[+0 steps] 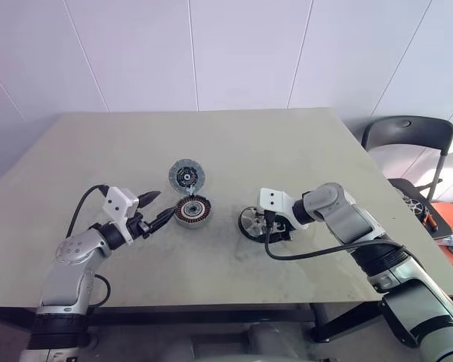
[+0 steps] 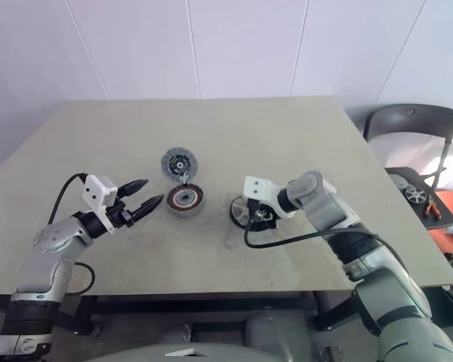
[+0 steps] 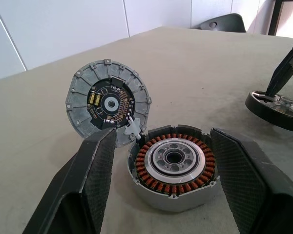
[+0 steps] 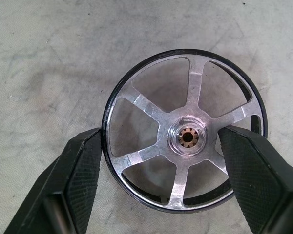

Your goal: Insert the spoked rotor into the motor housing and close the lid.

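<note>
The spoked rotor (image 4: 188, 137) lies flat on the table (image 1: 234, 143), right of the motor housing (image 1: 191, 212). The housing shows copper windings around a silver hub (image 3: 173, 157). Its lid (image 1: 186, 175) stands swung open at the far rim, circuit side showing (image 3: 107, 100). My right gripper (image 4: 161, 134) is open and points down over the rotor (image 1: 255, 223). One of its fingers (image 4: 83, 170) is just outside the rim and the other is above a gap beside the hub. My left gripper (image 1: 164, 205) is open and level at the housing's left side, holding nothing.
A dark chair (image 1: 408, 136) stands past the table's right edge, with small parts on an orange surface (image 1: 442, 219) beside it. A black cable (image 1: 309, 253) trails from my right wrist across the table. The table's near edge (image 1: 211, 305) runs just below both arms.
</note>
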`<action>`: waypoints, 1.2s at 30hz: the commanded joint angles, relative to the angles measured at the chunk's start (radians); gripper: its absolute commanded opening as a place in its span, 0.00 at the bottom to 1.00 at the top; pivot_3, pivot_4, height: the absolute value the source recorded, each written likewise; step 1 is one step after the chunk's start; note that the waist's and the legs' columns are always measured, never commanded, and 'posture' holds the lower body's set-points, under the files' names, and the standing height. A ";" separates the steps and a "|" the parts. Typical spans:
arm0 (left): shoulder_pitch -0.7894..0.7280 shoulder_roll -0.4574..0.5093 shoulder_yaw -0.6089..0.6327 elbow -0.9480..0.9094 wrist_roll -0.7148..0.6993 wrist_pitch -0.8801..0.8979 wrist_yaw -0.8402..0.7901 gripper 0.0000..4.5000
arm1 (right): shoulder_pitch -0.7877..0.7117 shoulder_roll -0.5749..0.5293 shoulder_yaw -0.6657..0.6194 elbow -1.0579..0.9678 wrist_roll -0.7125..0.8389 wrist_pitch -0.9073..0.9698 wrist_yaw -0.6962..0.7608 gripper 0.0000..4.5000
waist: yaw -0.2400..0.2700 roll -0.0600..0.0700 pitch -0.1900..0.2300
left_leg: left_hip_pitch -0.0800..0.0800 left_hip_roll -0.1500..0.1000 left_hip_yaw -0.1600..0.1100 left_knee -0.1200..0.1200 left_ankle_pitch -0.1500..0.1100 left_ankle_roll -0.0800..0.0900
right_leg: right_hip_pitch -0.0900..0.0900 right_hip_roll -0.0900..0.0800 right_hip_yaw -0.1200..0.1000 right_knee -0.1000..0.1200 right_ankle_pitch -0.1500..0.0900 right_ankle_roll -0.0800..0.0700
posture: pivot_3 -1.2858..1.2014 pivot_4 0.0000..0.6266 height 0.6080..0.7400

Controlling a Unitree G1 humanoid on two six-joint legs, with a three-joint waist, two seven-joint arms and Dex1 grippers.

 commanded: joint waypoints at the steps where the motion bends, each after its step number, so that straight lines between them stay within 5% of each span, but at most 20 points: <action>1: -0.016 0.014 0.018 -0.013 0.001 -0.018 0.004 0.72 | -0.032 0.048 -0.047 -0.023 0.061 0.000 0.005 0.76 | 0.000 0.000 0.000 | 0.000 0.000 0.000 -0.001 0.000 0.000 | 0.000 0.000 0.000 0.000 0.000 0.000 | 0.52 0.00 1.00; 10: 0.007 0.060 0.059 -0.012 -0.015 -0.029 -0.027 0.72 | -0.135 0.161 -0.057 0.031 0.100 -0.028 -0.015 0.76 | 0.004 0.001 0.001 | -0.002 0.000 0.000 -0.002 0.000 0.000 | -0.002 0.000 0.000 0.001 0.000 0.000 | 0.52 0.00 1.00; 22: 0.088 0.066 0.097 -0.082 -0.020 -0.027 0.001 0.72 | -0.375 0.409 0.052 0.487 -0.059 -0.317 -0.106 0.76 | 0.005 0.002 0.001 | -0.002 0.000 -0.001 -0.002 0.000 0.000 | -0.002 -0.001 -0.001 0.001 0.000 0.000 | 0.52 0.00 1.00; 36: 0.119 0.057 0.102 -0.110 -0.024 -0.023 0.028 0.72 | -0.437 0.454 0.058 0.643 -0.139 -0.467 -0.053 0.76 | 0.001 0.002 0.001 | -0.001 0.000 -0.001 -0.003 0.000 0.000 | -0.002 -0.001 -0.001 0.004 0.000 0.000 | 0.52 0.00 1.00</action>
